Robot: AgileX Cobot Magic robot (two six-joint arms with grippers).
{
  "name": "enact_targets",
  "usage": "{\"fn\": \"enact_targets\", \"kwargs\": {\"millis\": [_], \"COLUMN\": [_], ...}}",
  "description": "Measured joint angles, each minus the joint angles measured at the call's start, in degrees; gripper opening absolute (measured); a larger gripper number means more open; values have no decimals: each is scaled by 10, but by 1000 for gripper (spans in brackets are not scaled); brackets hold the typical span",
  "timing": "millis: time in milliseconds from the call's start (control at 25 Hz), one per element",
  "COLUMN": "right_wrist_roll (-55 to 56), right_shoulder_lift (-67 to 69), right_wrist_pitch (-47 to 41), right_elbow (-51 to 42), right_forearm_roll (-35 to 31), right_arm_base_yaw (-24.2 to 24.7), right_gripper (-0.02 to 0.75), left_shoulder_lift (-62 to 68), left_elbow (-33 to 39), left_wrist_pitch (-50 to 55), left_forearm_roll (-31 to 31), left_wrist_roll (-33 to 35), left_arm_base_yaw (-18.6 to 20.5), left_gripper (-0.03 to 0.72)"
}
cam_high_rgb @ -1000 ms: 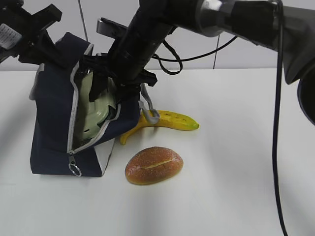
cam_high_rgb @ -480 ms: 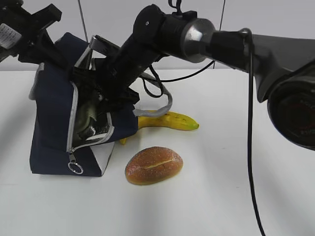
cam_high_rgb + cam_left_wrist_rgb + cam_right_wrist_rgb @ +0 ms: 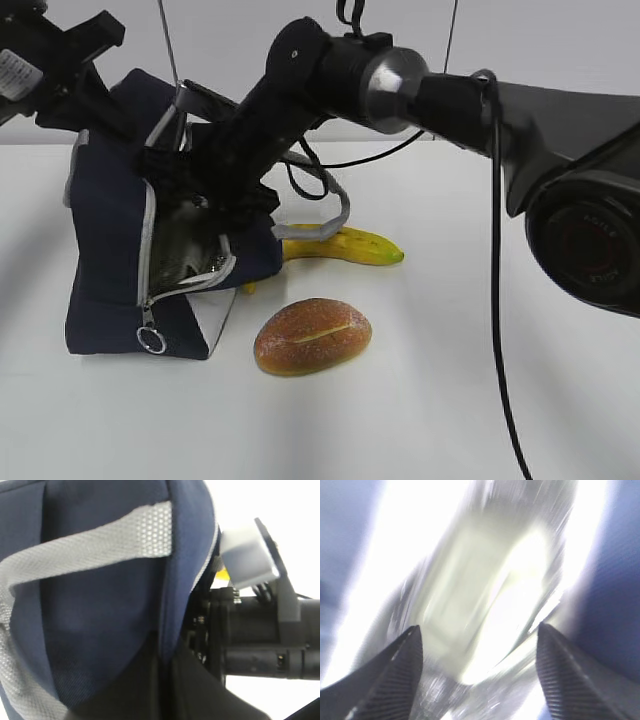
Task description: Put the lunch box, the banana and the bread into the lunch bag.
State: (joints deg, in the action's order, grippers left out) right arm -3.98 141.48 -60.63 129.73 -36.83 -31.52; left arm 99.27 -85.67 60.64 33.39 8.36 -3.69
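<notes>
Exterior view: banana [image 3: 345, 245] lies crosswise (tip rightward); right jaws apart, left pinched shut

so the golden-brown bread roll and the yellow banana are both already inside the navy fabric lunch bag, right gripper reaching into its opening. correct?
Not quite. The golden-brown bread roll and yellow banana are both still on the white table, beside the navy fabric lunch bag, as the exterior view shows. The right gripper does reach into its opening.
</notes>
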Motion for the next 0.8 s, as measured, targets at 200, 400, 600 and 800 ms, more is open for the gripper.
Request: {"fn": "enact_targets", "kwargs": {"millis": [200, 400, 600, 800], "right_wrist_roll": [0, 1, 1, 1], "right_shoulder_lift": [0, -6, -36, -94], "right_wrist_pitch": [-89, -100, -109, -110], "right_elbow": [91, 162, 166, 144], "right_forearm_roll": [99, 163, 203, 248], "right_arm_base_yaw": [0, 0, 0, 2], "right_gripper": [522, 523, 523, 523], "left_shoulder_lift": [0, 0, 0, 0], "left_elbow": [0, 0, 0, 0], "left_wrist_pitch": [1, 2, 6, 10], "left_forearm_roll": [1, 2, 2, 2], "left_wrist_roll": [0, 0, 0, 0], "left_arm_base_yaw": [0, 0, 0, 0], "left_gripper": [-3, -3, -3, -3]}}
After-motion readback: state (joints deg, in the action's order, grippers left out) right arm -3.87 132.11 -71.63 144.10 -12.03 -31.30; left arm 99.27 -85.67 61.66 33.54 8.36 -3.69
